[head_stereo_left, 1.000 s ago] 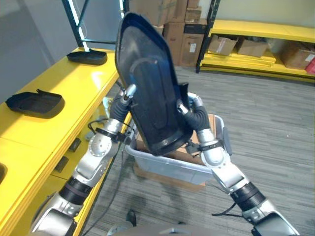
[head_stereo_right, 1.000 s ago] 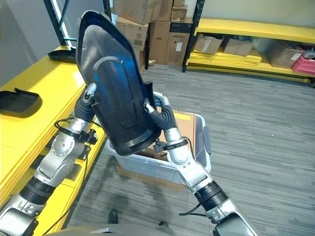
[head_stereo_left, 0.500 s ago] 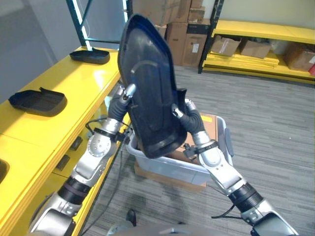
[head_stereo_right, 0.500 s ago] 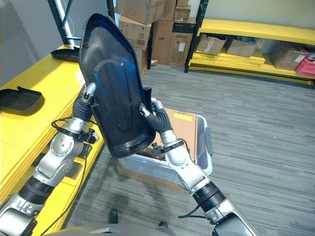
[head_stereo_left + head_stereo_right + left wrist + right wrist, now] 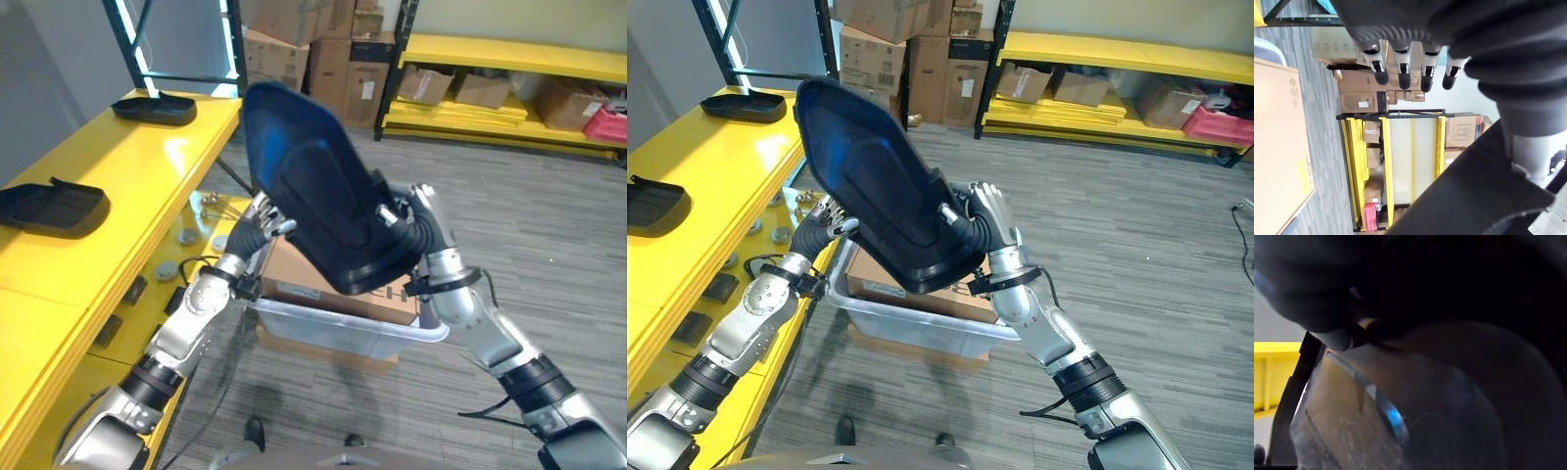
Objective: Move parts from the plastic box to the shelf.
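Black moulded plastic, the part (image 5: pixel 887 196) looks stiff, light and awkwardly broad. It hangs above the box (image 5: pixel 921 323), beside the shelf (image 5: pixel 715 166). Left hand (image 5: pixel 828 217) is open beside its edge with straight fingers; right hand (image 5: pixel 988 211) clasps the opposite rim.

Grey striped carpet floor (image 5: pixel 1176 255) spreads around and beyond the robot hands. Well past them, stacked brown cardboard boxes (image 5: pixel 921 59) stand against the far wall, and beside those a low yellow rack (image 5: pixel 1097 54) holds more small cartons (image 5: pixel 1053 86) and a pink bin (image 5: pixel 1215 122). A flat cardboard sheet (image 5: pixel 911 348) lies on the floor below the hands.
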